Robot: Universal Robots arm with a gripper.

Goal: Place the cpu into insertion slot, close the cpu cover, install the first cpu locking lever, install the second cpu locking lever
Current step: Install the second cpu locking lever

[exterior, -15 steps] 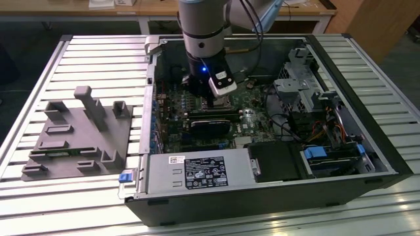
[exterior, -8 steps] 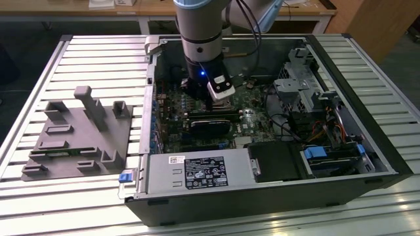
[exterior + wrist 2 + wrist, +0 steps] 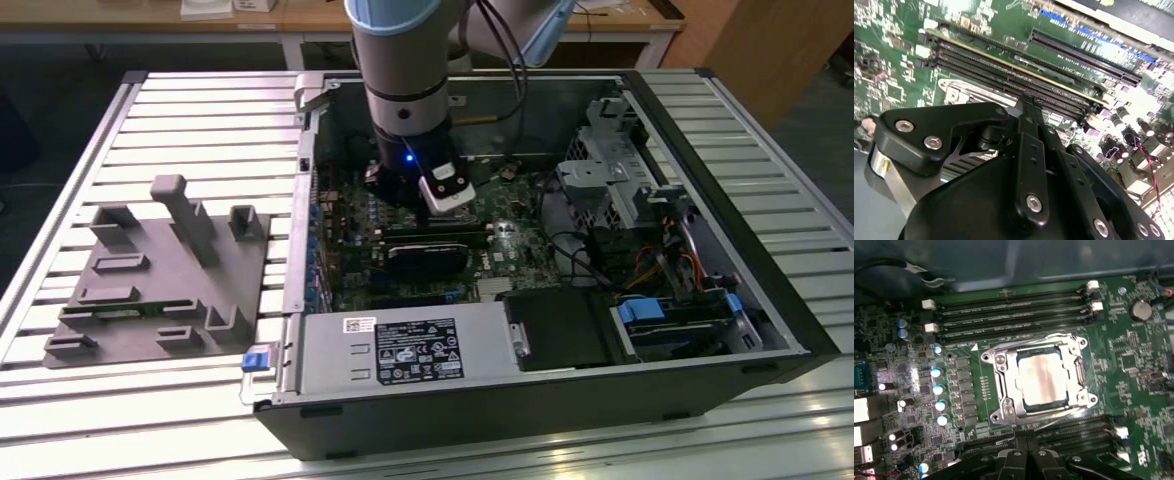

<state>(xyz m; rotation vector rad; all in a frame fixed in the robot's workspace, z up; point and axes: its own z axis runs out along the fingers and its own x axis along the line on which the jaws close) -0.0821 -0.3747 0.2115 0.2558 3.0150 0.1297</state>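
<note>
On the ribbed metal table point(image 3: 187, 110), an open computer case point(image 3: 534, 400) lies on its side; wooden benches stand behind it in the exterior view. A grey holder plate point(image 3: 160, 280) sits on the table toward the exterior view's left, close beside the case. One arm reaches down inside the case, its gripper point(image 3: 430, 212) low over the green motherboard point(image 3: 1139, 370), beside the black card point(image 3: 430, 252). Gripper fingers point(image 3: 1030, 120) appear pressed together with nothing between them in the second wrist view. First wrist view: one cpu point(image 3: 1043, 376) seated in the insertion slot point(image 3: 1026, 402), the cpu cover point(image 3: 1009, 385) closed down around it, pale face showing through the window. Memory slots point(image 3: 1014, 315) counted: four on one side of the socket, more on the opposite side, close to the frame edges. Whether either locking lever is latched, cannot tell.
</note>
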